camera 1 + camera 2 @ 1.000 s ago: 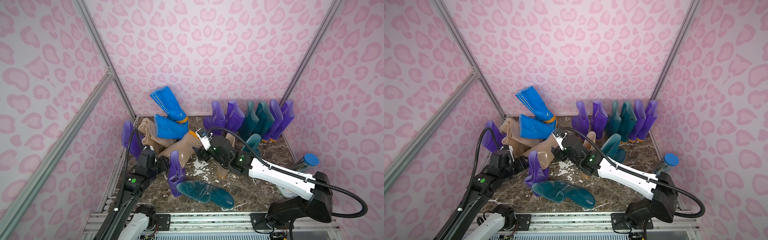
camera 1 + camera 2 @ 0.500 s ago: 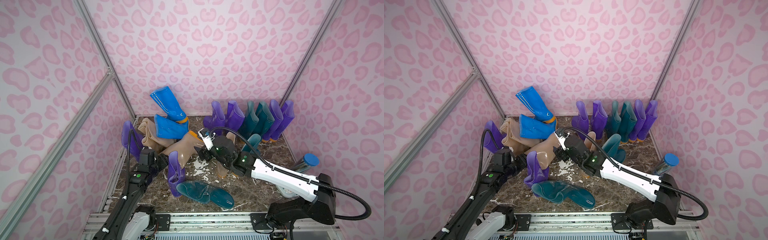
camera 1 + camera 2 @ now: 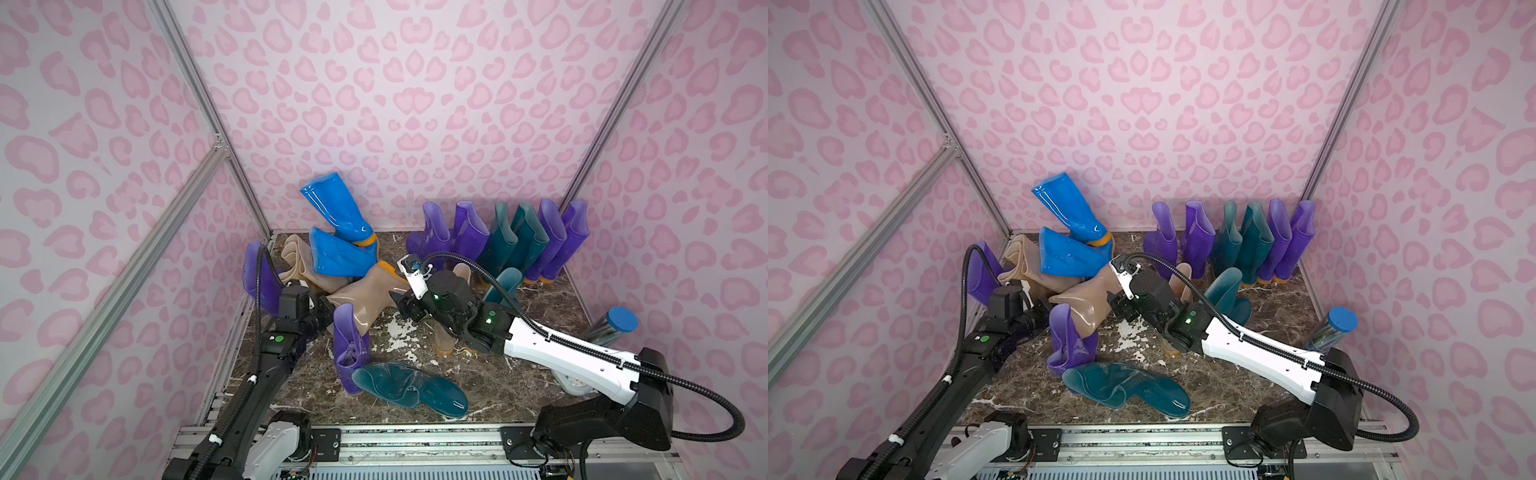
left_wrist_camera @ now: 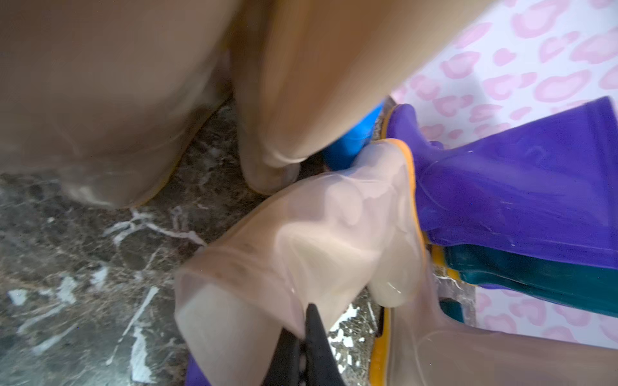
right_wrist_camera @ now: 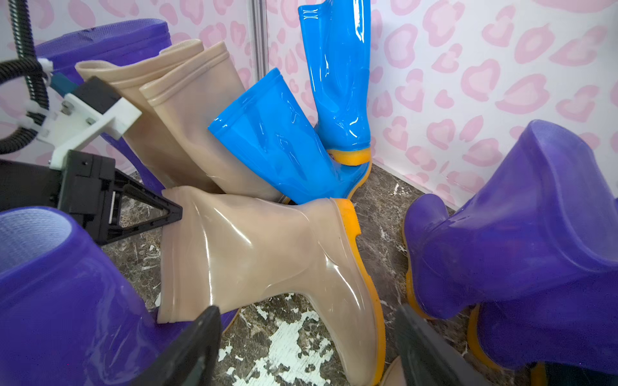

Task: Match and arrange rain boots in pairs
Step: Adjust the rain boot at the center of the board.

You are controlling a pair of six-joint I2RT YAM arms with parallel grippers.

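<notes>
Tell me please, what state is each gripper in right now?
Left gripper: jaws shut on the cuff of the lying beige boot.
Right gripper: jaws open, holding nothing.

In both top views the left arm [image 3: 257, 374] rises from the lower left edge of the frame. It is black and nearly straight, and it bends at the wrist toward the centre. The left gripper [image 3: 329, 310] has its 2 fingers [image 4: 316, 337] pressed together on the cuff of a beige boot [image 5: 254, 254]. The right arm [image 3: 561, 349] comes in from the lower right of the frame, with its white forearm slanting up and to the left. The right gripper [image 3: 399, 307] points left. Its 2 fingers [image 5: 197, 344] stand wide apart and hold nothing.
</notes>
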